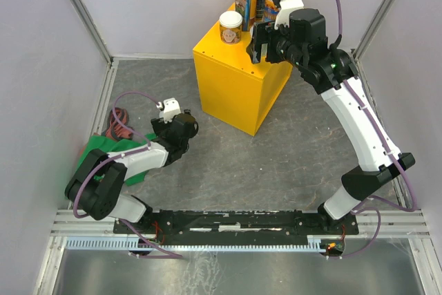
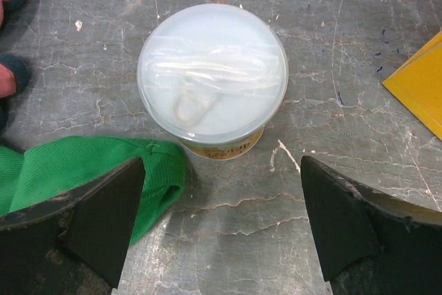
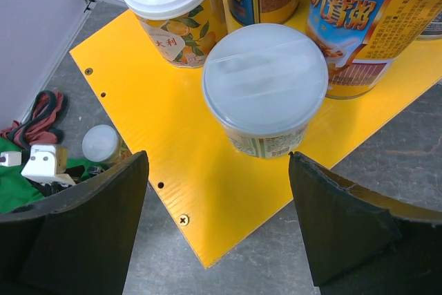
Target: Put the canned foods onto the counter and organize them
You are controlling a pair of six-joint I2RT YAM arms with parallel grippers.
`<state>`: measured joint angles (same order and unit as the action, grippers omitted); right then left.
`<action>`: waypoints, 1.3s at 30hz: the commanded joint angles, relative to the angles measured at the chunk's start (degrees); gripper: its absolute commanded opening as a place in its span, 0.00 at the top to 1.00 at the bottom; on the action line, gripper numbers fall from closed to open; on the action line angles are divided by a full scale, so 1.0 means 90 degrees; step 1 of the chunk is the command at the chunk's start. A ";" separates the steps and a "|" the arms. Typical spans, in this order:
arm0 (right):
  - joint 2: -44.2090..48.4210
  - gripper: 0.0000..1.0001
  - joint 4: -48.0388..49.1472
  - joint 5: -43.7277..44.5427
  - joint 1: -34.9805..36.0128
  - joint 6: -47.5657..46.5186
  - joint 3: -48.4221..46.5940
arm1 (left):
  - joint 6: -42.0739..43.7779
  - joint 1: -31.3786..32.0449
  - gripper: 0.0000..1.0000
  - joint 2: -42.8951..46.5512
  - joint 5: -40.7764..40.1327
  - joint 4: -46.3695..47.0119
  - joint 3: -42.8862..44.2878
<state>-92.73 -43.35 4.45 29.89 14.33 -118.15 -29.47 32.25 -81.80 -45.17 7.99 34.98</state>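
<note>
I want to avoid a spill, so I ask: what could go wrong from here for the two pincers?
1. The open left pincer hangs over the floor can with one finger above the green cloth; closing may catch cloth too.
2. The pale-lidded can below the open right pincer stands near the counter edge; a nudge could tip it off.

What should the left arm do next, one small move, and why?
Probably ease the left gripper forward until its open fingers straddle the small pale-lidded can. The can stands upright on the grey floor, centred ahead of the fingertips but not yet between them, and it is not on the yellow counter. Watch the green cloth beside one finger.
</note>
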 commanded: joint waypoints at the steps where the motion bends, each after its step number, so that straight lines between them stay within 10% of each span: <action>1: 0.0000 0.11 0.0330 -0.0140 0.0015 0.0069 -0.0143 | 0.0364 -0.0013 0.01 -0.0062 -0.0506 0.0688 0.0252; 39: -0.0305 0.11 0.0405 -0.0338 0.0012 0.0098 -0.0313 | 0.1156 -0.1124 0.05 -0.0663 0.0706 0.2672 0.0132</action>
<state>-95.68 -42.37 2.31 29.89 14.76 -118.91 -22.44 22.26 -88.40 -39.77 26.30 36.01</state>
